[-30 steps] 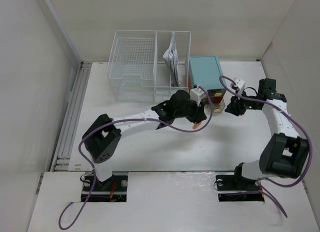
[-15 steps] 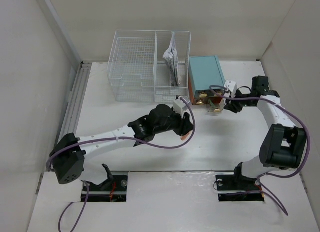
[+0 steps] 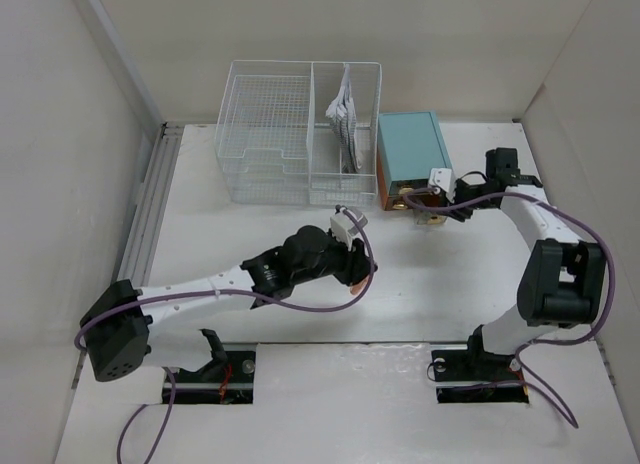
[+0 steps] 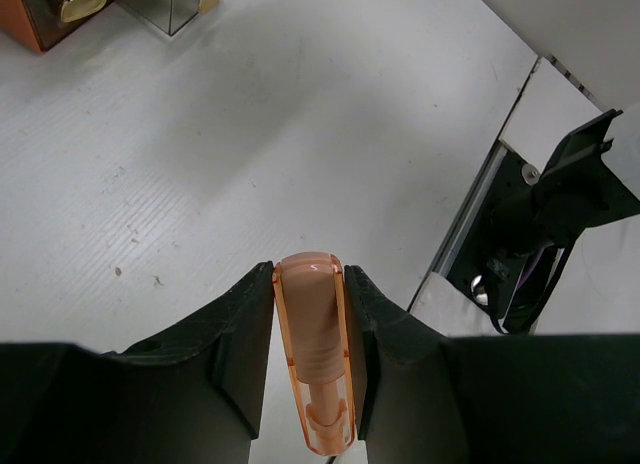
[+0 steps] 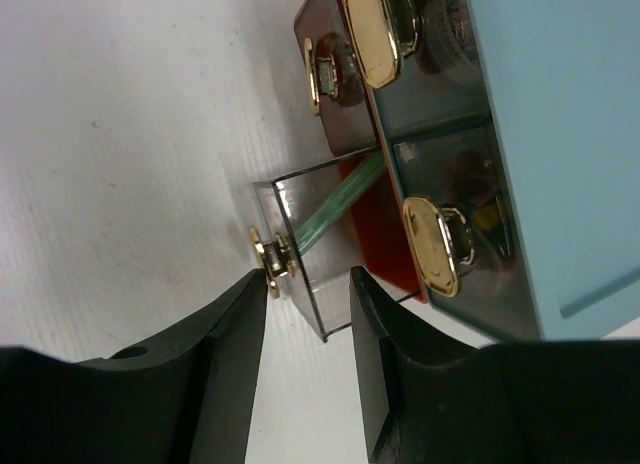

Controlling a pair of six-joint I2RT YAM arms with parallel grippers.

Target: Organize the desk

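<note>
No readable text, label, brand, number or sign in any of the three views. On the striped cloth in the white wire-mesh basket (image 3: 262, 102), dark patterned marks, perhaps print, too small to make out from above.
</note>
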